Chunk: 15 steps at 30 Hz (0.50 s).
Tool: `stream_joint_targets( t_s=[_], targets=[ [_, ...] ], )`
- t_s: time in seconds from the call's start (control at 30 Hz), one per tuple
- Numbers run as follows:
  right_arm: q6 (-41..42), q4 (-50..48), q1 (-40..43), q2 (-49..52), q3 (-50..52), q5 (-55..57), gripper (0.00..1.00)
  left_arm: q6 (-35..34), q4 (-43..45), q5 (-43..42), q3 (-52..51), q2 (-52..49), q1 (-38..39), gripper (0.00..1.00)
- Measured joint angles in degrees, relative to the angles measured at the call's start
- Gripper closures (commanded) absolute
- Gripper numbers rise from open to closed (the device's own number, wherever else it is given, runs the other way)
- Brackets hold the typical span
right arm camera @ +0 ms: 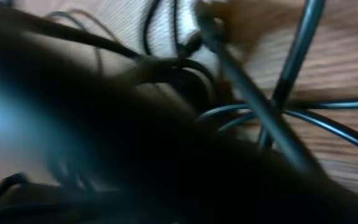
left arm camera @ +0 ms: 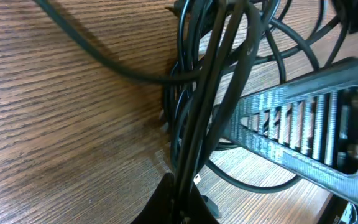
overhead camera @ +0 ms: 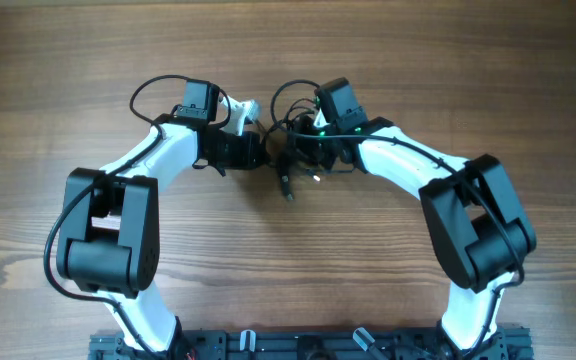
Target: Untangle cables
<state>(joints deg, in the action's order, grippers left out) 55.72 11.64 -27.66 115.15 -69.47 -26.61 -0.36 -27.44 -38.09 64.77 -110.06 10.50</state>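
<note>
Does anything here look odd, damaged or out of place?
Nothing damaged or spilled. The thin black cables are one tangled bunch between the left gripper and right gripper, one end trailing loose toward the robot. The right wrist view is too blurred to check.

You're working at what looks like a robotics lab bench: a wood-grain table (overhead camera: 48, 60) carries two white-and-black robot arms (overhead camera: 158, 150), both rising from a black mounting rail (overhead camera: 268, 345) along its near edge
</note>
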Motion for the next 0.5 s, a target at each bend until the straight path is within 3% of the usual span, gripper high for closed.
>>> stream_joint_targets(
  t_s=[0.33,0.5],
  targets=[
    [3.5,-3.8,-0.1,0.7,0.1,2.4,0.83,0.0,0.0,-0.2,0.0,0.0,0.0,0.96],
    [5.3,-5.6,-1.4,2.4,0.1,3.3,0.87,0.0,0.0,-0.2,0.0,0.0,0.0,0.96]
  ],
)
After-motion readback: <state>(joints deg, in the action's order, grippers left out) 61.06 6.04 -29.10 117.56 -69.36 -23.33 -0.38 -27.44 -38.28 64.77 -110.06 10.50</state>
